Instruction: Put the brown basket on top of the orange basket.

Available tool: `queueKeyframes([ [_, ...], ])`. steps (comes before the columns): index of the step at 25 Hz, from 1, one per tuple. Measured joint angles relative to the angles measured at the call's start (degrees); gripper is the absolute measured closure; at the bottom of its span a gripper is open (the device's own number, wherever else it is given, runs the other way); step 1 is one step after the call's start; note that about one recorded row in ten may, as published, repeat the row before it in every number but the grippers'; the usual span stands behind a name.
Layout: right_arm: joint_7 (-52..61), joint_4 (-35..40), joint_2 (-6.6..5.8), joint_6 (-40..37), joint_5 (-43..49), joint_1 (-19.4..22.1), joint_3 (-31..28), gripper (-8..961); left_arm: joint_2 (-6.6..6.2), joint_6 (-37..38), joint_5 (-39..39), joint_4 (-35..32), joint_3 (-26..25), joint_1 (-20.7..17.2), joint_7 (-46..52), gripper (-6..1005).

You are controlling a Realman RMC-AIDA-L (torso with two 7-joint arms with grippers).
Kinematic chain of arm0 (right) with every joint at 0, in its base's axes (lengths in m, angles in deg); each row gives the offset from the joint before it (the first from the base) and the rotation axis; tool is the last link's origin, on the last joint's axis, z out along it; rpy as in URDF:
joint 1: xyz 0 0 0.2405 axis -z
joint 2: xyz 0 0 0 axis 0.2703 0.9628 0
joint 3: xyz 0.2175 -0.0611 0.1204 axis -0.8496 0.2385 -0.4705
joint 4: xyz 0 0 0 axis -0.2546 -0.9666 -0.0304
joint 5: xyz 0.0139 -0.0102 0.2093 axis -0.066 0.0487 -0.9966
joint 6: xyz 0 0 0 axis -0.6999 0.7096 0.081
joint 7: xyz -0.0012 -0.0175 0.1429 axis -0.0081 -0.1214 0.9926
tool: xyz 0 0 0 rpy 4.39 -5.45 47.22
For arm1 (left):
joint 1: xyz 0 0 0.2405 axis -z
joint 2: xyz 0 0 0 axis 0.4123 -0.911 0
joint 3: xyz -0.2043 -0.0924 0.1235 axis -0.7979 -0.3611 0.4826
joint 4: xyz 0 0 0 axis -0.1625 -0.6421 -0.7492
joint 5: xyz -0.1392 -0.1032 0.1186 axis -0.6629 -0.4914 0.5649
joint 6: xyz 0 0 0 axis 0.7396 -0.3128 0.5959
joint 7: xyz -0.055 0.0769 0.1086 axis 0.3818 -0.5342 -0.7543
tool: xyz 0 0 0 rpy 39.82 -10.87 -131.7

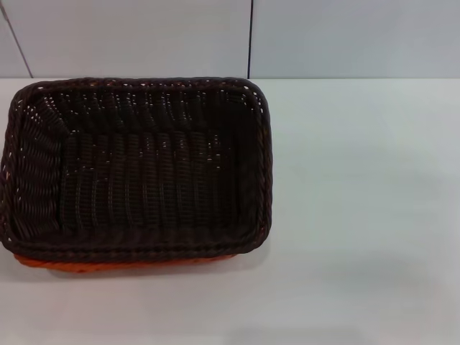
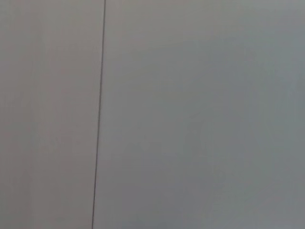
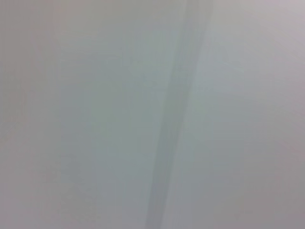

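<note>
The brown basket (image 1: pixel 136 169) sits nested on top of the orange basket (image 1: pixel 79 265) at the left of the white table in the head view. Only a thin orange strip of rim shows under the brown basket's near edge. The brown basket is empty inside. Neither gripper nor arm shows in the head view. Both wrist views show only plain grey-white surface with a dark seam line, and no fingers.
The white table (image 1: pixel 359 215) stretches to the right and in front of the baskets. A pale wall with vertical seams (image 1: pixel 250 36) stands behind the table's far edge.
</note>
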State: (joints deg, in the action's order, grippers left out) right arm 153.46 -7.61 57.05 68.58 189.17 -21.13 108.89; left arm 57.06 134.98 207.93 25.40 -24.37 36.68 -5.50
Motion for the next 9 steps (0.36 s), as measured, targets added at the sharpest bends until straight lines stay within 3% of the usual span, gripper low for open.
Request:
queueKeyframes([
  [4, 14.66, -12.22, 0.09, 8.32, -3.65, -1.73, 0.60, 355, 0.02, 1.40, 0.01, 0.27, -0.27, 0.12, 0.21, 186],
  [9, 15.70, -17.16, 0.42, 14.85, -6.15, -1.76, 4.59, 355, 0.08, 1.58, 0.01, -0.08, -0.27, 0.58, 0.09, 186],
])
